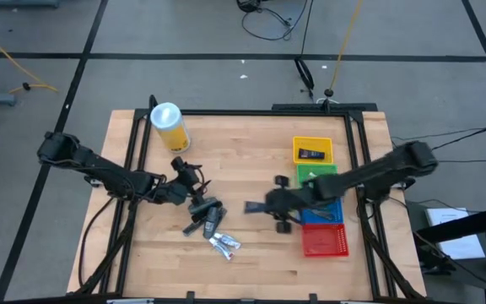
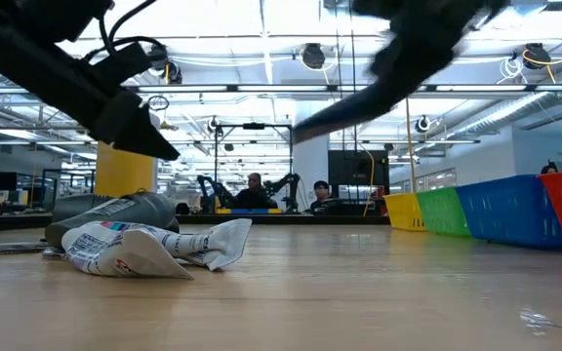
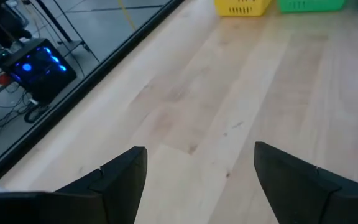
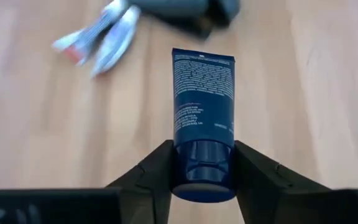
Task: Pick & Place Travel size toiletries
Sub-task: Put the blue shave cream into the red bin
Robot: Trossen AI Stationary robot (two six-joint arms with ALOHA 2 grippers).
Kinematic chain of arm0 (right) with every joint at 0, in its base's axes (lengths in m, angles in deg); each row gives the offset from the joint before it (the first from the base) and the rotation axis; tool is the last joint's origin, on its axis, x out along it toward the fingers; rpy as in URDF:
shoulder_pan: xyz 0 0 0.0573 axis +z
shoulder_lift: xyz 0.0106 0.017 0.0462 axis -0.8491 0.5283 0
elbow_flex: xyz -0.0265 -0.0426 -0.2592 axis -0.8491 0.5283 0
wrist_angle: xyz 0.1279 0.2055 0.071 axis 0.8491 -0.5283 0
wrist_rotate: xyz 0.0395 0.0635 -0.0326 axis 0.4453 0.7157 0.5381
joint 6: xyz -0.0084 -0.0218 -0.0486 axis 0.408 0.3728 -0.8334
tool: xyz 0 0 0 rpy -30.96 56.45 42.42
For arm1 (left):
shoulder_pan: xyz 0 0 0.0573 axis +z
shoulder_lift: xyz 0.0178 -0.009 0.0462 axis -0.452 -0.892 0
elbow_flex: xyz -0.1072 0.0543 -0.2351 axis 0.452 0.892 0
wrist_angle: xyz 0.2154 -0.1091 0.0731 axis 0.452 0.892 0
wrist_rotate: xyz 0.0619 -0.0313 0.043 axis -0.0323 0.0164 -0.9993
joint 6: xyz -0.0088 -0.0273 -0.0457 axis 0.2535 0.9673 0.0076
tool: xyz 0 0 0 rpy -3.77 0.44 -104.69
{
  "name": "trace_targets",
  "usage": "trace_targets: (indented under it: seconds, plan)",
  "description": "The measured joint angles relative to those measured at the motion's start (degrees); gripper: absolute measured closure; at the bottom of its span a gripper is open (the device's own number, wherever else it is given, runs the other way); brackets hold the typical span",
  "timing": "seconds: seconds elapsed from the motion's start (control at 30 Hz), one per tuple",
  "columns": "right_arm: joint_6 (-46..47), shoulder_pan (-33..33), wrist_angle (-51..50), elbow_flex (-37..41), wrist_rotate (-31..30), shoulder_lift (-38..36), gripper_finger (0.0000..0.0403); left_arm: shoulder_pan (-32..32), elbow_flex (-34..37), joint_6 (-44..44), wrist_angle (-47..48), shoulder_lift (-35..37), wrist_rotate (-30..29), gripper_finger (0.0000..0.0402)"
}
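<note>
A pile of dark small tubes and packs (image 1: 206, 216) lies on the table left of centre, with silvery sachets (image 1: 224, 245) at its near side; both also show in the low view (image 2: 144, 246). My left gripper (image 1: 194, 196) is open and empty over the pile's far side, with bare table ahead of it in its wrist view (image 3: 197, 155). My right gripper (image 1: 272, 205) is shut on a dark blue tube (image 4: 202, 99) above the table's middle, right of the pile. One dark item (image 1: 312, 154) lies in the yellow tray. My right gripper pinches the dark blue tube by its round cap end (image 4: 202, 163) between its two fingers. The fingers come slanting steeply down from the table's right side and lie along the tube. The tube sticks out ahead of the fingers toward the left, its flat end (image 1: 250, 207) foremost, lifted clear of the table.
Yellow (image 1: 313, 142), green (image 1: 327, 169), blue (image 1: 332, 213) and red (image 1: 323, 243) trays stand in a row at the right. A tall yellow canister with a white lid (image 1: 170, 127) stands at the far left. People sit in the room behind the table (image 2: 254, 190).
</note>
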Motion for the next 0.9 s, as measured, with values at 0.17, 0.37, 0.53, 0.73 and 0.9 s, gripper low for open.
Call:
trace_targets:
  seconds: [0.17,0.37,0.53,0.73,0.9]
  plan:
    - [17.6,10.2,-15.1,0.0,0.0,-11.4,0.0274,-1.3,0.0,0.4,-1.5,0.0,0.0,0.0115]
    - [40.3,22.0,-24.3,1.3,-0.3,-20.3,0.0269,-1.5,0.0,-2.3,-10.1,2.1,-0.1,0.0115]
    - [53.7,27.3,-21.2,8.8,0.2,-24.5,0.0268,0.2,0.0,-11.6,-22.3,2.1,-1.2,0.0115]
    - [59.6,27.5,-2.8,22.5,8.3,-25.5,0.0267,5.2,0.0,-22.9,-33.5,2.0,-5.4,0.0115]
    - [60.2,25.8,3.9,30.4,17.0,-25.5,0.0266,9.3,0.0,-23.8,-36.5,2.0,-5.6,0.0115]
